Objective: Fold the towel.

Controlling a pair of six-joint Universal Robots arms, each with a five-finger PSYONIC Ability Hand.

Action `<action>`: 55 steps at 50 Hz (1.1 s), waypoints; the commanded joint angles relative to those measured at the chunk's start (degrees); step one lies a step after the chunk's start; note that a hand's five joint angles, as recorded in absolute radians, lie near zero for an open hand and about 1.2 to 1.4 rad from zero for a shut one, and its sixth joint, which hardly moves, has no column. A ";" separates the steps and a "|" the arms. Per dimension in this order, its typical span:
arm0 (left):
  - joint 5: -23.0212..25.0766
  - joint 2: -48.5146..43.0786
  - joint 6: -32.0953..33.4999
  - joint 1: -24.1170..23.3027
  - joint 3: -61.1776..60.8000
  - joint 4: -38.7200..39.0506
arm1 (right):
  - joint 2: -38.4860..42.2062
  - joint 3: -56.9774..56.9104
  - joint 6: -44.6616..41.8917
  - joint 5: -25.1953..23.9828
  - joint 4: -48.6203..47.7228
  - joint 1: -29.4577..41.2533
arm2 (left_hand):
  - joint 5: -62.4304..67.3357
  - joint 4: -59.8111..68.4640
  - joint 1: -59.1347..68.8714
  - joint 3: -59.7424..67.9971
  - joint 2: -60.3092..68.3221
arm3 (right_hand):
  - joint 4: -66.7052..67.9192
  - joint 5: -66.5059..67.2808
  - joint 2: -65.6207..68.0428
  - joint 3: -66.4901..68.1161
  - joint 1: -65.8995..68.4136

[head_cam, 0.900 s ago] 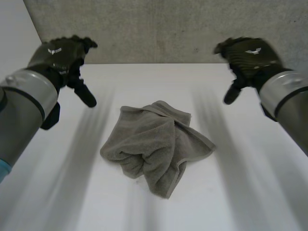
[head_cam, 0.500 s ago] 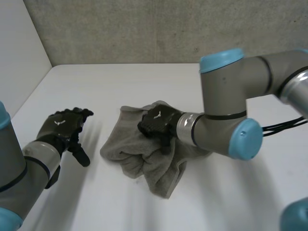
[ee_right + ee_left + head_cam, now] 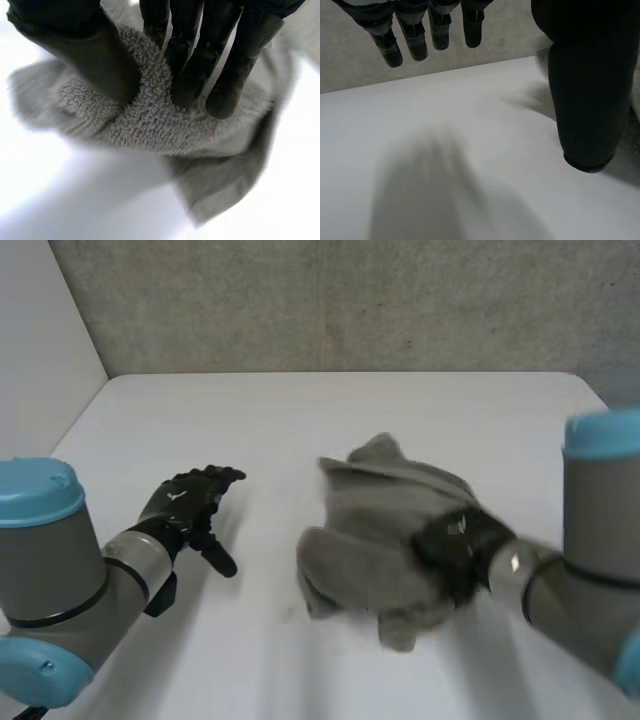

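Observation:
A crumpled grey towel (image 3: 375,530) sits bunched on the white table (image 3: 300,410) right of centre. My right hand (image 3: 455,550) is on its right part, thumb and fingers (image 3: 190,80) pinching a thick ridge of the towel (image 3: 150,115) between them. My left hand (image 3: 185,510) hovers low over bare table to the left of the towel, a gap between them. Its fingers (image 3: 415,35) are straight and spread, the thumb (image 3: 585,100) apart from them, nothing held.
A grey concrete wall (image 3: 350,300) runs behind the table's far edge. A pale wall (image 3: 40,370) stands at the left. Bare tabletop lies around the towel on all sides.
My right hand has closed on the towel and dragged it to the right, bunching it up. My left hand moved slightly towards the centre, staying open.

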 commanded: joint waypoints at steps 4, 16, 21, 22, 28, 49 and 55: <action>-0.17 -3.30 -0.04 -6.54 4.23 -0.06 | -7.49 8.44 -6.34 -6.36 7.93 -3.77 | -1.17 1.08 0.55 1.04 1.08 | -40.31 -39.56 -39.40 -39.95 -38.56; -0.88 -4.71 -0.39 -9.98 3.36 -0.76 | -3.57 -13.49 3.33 -8.74 3.62 -2.21 | -0.50 1.75 1.23 1.72 1.75 | -48.90 -48.15 -48.00 -48.54 -47.15; -0.79 -4.89 -0.39 -9.98 2.22 -1.03 | 7.15 -25.09 3.33 -4.89 5.90 5.52 | 0.01 2.26 1.73 2.22 2.26 | -48.38 -47.64 -47.48 -48.03 -46.63; -0.79 -4.89 -0.39 -9.98 2.22 -1.03 | 10.67 -29.31 2.98 -2.61 6.43 7.89 | 0.01 2.26 1.73 2.22 2.26 | -48.55 -47.81 -47.65 -48.19 -46.80; -0.88 -4.89 -0.13 -9.98 0.73 -1.03 | 21.95 -41.92 1.83 3.66 7.13 11.43 | 0.34 2.59 2.07 2.56 2.59 | -49.90 -49.15 -48.99 -49.54 -48.15; -0.35 -4.97 0.14 -9.63 2.47 -0.41 | 40.61 -61.87 -9.34 17.81 11.01 12.14 | -1.17 1.08 0.55 1.04 1.08 | 3.20 3.94 4.10 3.55 4.95; -0.09 -8.48 -0.48 -10.24 9.49 -0.33 | 28.72 -58.18 -0.63 16.31 9.51 11.34 | -0.50 1.75 1.22 1.71 1.75 | 3.20 3.94 4.10 3.56 4.95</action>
